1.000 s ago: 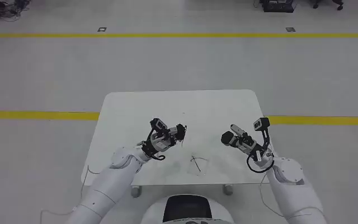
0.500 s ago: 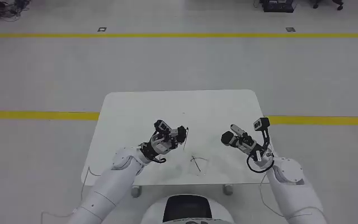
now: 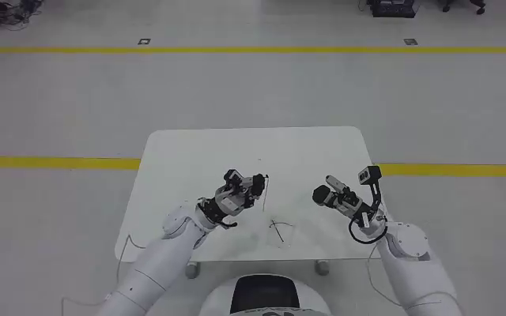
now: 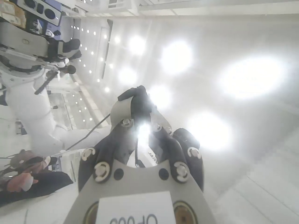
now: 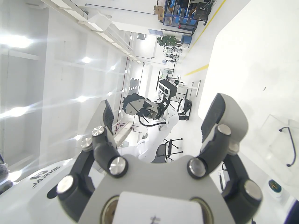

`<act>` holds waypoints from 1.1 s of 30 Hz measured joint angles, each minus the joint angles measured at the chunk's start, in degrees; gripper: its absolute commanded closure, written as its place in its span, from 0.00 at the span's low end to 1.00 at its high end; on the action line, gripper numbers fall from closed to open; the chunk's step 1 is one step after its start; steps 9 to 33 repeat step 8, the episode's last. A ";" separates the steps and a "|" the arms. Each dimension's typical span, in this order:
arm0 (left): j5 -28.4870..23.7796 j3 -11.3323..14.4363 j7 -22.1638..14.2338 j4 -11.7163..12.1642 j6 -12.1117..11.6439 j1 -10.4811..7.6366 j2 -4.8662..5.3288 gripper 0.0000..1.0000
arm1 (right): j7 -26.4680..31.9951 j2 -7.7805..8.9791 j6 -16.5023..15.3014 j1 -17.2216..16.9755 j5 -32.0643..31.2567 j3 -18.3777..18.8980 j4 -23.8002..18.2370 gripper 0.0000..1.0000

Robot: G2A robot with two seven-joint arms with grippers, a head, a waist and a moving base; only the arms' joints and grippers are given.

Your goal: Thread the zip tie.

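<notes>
The left gripper point(image 3: 258, 187) pinches the zip tie point(image 3: 267, 186) (strap crosswise to the line between the 2 grippers); the right gripper point(image 3: 319, 193), wide open, faces it, apart.

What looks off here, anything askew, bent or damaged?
Nothing stands out. The left gripper is shut on a zip tie above the table. The right gripper is open and empty. A second zip tie lies in a clear tray on the table.
</notes>
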 measured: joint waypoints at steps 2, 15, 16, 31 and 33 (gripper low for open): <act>0.61 -0.12 -0.27 0.12 -0.36 -0.13 0.04 1.00 | 0.00 0.00 0.00 0.00 0.00 0.00 0.00 0.00; 0.61 -0.11 -0.23 0.13 -0.39 -0.11 0.04 1.00 | 0.00 0.00 0.00 0.00 0.00 0.00 0.00 0.00; 0.61 -0.11 -0.23 0.13 -0.39 -0.11 0.04 1.00 | 0.00 0.00 0.00 0.00 0.00 0.00 0.00 0.00; 0.61 -0.11 -0.23 0.13 -0.39 -0.11 0.04 1.00 | 0.00 0.00 0.00 0.00 0.00 0.00 0.00 0.00; 0.61 -0.11 -0.23 0.13 -0.39 -0.11 0.04 1.00 | 0.00 0.00 0.00 0.00 0.00 0.00 0.00 0.00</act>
